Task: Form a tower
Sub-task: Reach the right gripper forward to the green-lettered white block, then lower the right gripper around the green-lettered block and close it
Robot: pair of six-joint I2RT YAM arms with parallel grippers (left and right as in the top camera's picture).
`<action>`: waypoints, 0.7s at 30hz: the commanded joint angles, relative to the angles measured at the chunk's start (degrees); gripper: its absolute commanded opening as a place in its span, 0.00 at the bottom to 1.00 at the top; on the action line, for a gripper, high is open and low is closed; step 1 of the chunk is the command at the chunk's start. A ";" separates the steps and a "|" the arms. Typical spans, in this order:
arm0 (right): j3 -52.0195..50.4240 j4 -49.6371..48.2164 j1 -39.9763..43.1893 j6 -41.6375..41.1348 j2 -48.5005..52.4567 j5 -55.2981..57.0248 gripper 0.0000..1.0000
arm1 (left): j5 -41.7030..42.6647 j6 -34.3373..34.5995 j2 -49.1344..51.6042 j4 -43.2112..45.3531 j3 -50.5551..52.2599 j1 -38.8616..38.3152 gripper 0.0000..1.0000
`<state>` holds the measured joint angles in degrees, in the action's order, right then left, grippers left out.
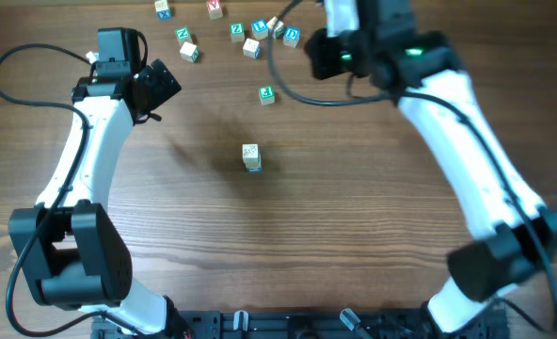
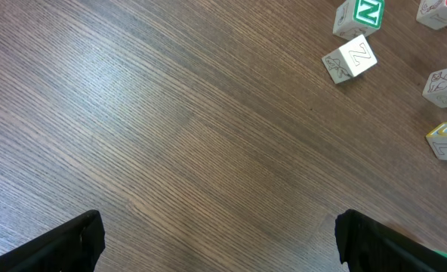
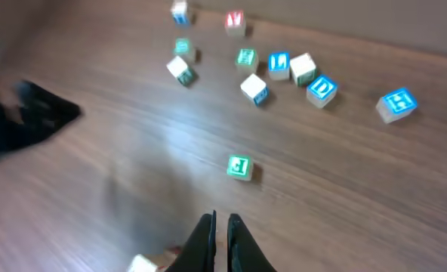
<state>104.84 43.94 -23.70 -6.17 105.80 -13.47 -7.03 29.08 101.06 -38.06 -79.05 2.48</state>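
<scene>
The tower (image 1: pixel 250 156) is a short, narrow stack of pale letter cubes at the middle of the table; only its top corner (image 3: pixel 142 264) shows in the blurred right wrist view. My right gripper (image 1: pixel 318 58) hangs raised at the back right, and its fingers (image 3: pixel 222 221) are shut with nothing between them. A loose green cube (image 3: pixel 239 167) lies ahead of them. At the back left, my left gripper (image 1: pixel 161 85) stands open and empty over bare wood, its fingertips (image 2: pixel 217 227) far apart.
Several loose letter cubes (image 1: pixel 236 30) are scattered along the back edge, and one green cube (image 1: pixel 266 94) lies apart, nearer the tower. Several of them, including a green-lettered cube (image 2: pixel 358 17) and a pale one (image 2: pixel 349 59), show in the left wrist view. A black cable (image 1: pixel 293 85) loops by the right arm.
</scene>
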 commanded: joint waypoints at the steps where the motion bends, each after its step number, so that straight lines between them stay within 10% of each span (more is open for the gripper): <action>1: 1.38 -2.86 -2.80 5.20 6.99 7.76 0.07 | -0.33 0.33 0.33 0.13 -0.79 0.15 1.00; 14: 1.27 -17.40 -7.32 4.52 26.12 11.10 0.14 | -0.33 0.33 0.33 0.13 -0.79 0.15 1.00; 21: 0.50 -24.72 -8.59 4.72 27.36 15.45 0.50 | -0.33 0.33 0.33 0.13 -0.79 0.15 1.00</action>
<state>104.81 20.60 -32.23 -1.37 131.79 -0.67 -7.03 29.08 101.06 -38.06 -79.05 2.48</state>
